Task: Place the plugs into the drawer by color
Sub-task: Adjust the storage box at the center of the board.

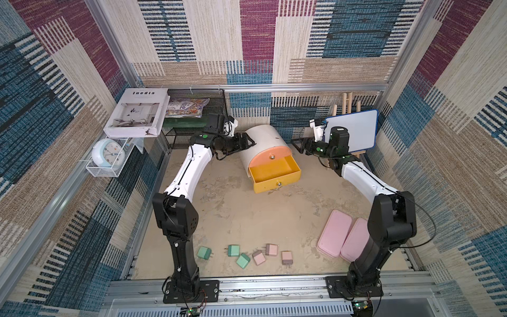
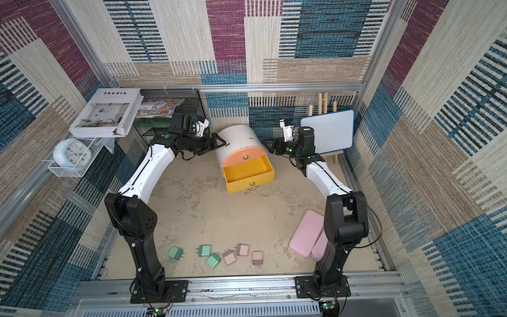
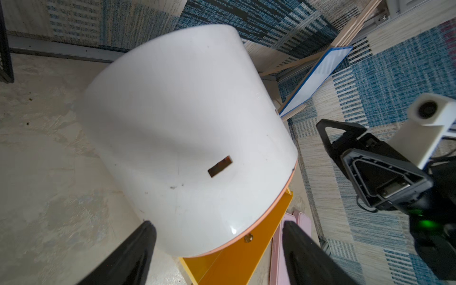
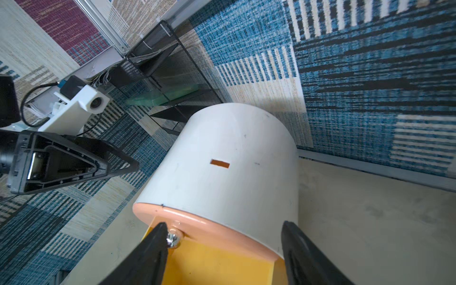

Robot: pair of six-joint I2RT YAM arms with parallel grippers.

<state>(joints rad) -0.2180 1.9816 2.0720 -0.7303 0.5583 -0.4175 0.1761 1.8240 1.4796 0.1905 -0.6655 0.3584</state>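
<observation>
The drawer cabinet (image 1: 262,140) is a white barrel at the back centre. Its peach top front (image 1: 270,154) is shut and its yellow drawer (image 1: 274,171) is pulled out, with nothing showing inside. Three mint green plugs (image 1: 203,252) (image 1: 234,250) (image 1: 243,260) and three pale pink plugs (image 1: 258,257) (image 1: 271,249) (image 1: 287,257) lie near the front edge. No blue plug shows. My left gripper (image 1: 248,141) (image 3: 217,224) hangs open at the cabinet's left side. My right gripper (image 1: 297,145) (image 4: 224,225) stands open at the cabinet's right side. Neither holds anything.
Two flat pink boxes (image 1: 334,236) lie at the front right beside the right arm. A black wire rack (image 1: 192,118) with books stands at the back left, next to a large white book (image 1: 137,112) and a clock (image 1: 108,152). A whiteboard on an easel (image 1: 352,129) stands back right.
</observation>
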